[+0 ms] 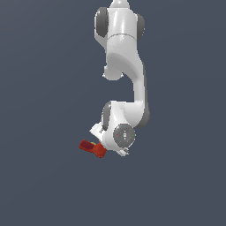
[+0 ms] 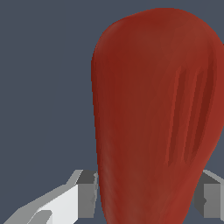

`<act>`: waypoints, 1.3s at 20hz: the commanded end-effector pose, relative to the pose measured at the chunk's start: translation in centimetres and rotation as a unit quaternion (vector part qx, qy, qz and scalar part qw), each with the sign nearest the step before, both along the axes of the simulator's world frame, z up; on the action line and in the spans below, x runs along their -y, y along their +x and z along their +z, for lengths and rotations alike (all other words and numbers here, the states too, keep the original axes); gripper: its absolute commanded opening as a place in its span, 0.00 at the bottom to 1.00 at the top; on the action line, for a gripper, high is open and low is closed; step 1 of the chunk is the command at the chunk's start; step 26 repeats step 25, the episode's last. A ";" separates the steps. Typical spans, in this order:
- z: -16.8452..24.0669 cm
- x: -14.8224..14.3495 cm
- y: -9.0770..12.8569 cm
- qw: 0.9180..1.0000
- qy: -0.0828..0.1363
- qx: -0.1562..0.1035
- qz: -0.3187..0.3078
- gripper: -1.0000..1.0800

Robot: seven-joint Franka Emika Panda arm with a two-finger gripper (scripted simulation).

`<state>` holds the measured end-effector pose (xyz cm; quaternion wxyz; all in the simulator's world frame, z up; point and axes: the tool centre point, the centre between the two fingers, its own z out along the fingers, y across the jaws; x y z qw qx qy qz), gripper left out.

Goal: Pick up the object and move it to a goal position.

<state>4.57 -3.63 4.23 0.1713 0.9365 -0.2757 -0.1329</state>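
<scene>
Wrist view: smooth dark-red object (image 2: 148, 113) bearing three long grooves.

We had the object (image 1: 92, 148) sticking out toward the exterior view's left from under the arm's (image 1: 128, 66) wrist, with the arm itself reaching down from the top of that view. In the wrist view we saw the object (image 2: 153, 113) sitting right between the two fingers (image 2: 87, 192), one on each side, both pressed up against it.
</scene>
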 end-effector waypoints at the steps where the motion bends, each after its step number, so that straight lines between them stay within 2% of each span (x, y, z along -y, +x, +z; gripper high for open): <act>1: 1.0 0.6 -0.4 1.000 0.000 0.003 0.000 0.00; 15: 6.4 4.3 -4.2 1.000 0.000 0.003 0.000 0.00; 26: 7.3 4.9 -4.6 1.000 0.000 0.003 0.000 0.00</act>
